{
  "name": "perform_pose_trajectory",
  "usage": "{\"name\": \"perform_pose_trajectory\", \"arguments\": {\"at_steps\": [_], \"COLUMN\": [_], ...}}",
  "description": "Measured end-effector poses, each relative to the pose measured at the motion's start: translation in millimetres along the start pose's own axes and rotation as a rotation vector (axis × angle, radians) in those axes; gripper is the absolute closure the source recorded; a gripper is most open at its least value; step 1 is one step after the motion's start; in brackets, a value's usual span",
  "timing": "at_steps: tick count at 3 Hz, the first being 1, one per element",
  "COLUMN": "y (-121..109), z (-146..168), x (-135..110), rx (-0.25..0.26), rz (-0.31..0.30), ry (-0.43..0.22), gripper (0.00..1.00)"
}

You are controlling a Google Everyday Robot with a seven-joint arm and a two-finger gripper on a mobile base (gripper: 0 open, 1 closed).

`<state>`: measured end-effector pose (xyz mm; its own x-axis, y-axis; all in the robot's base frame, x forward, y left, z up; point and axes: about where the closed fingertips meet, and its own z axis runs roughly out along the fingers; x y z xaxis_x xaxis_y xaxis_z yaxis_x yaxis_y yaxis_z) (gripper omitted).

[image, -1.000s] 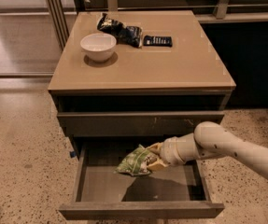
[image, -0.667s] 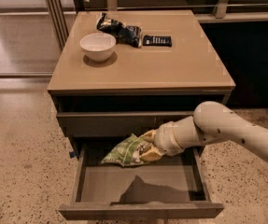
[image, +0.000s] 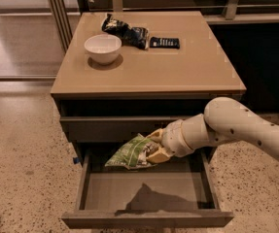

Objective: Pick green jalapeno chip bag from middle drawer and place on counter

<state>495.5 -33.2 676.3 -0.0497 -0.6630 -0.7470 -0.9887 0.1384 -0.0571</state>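
Observation:
The middle drawer is pulled open below the counter. My gripper reaches in from the right and is shut on the green jalapeno chip bag. The bag hangs in the air above the drawer's grey floor, just below the upper drawer front. Its shadow falls on the drawer floor. The bag's right end is hidden by my fingers.
On the counter stand a white bowl, a dark blue-black snack bag and a flat black bar. The front third of the counter is bare. My white arm crosses the cabinet's right side. Speckled floor surrounds the cabinet.
My gripper has lifted the green bag up; it now hangs just below the upper drawer front.

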Motion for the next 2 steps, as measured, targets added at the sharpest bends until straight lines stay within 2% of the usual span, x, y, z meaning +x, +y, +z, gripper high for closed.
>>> {"name": "perform_pose_trajectory", "arguments": {"at_steps": [1,2], "y": [-9.6,-25.0], "z": [-23.5,-80.7], "x": [-23.2,-82.7], "rx": [0.04,0.094], "rz": [0.057,0.082], "ry": [-0.047,-0.093], "gripper": [1.0,1.0]}}
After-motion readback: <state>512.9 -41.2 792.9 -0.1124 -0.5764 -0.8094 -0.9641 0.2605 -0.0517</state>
